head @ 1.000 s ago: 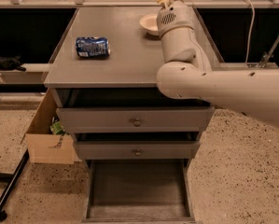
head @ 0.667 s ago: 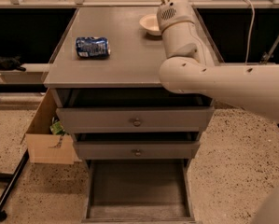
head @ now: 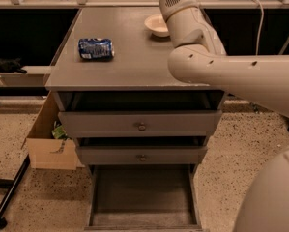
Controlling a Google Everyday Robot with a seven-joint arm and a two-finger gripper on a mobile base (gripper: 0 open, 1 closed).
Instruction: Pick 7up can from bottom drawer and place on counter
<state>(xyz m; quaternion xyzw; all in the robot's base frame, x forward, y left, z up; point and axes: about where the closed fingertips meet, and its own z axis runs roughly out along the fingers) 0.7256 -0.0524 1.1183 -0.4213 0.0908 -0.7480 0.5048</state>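
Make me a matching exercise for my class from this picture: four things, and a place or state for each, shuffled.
Things:
1 blue and white can
2 bowl
3 cardboard box
4 bottom drawer

Places or states:
A pulled open
B on the floor, left of the cabinet
C lying on its side on the counter
D at the counter's back, beside the arm

Pairs: 1-C, 2-D, 3-B, 4-A.
The hand is out of view, beyond the top edge.
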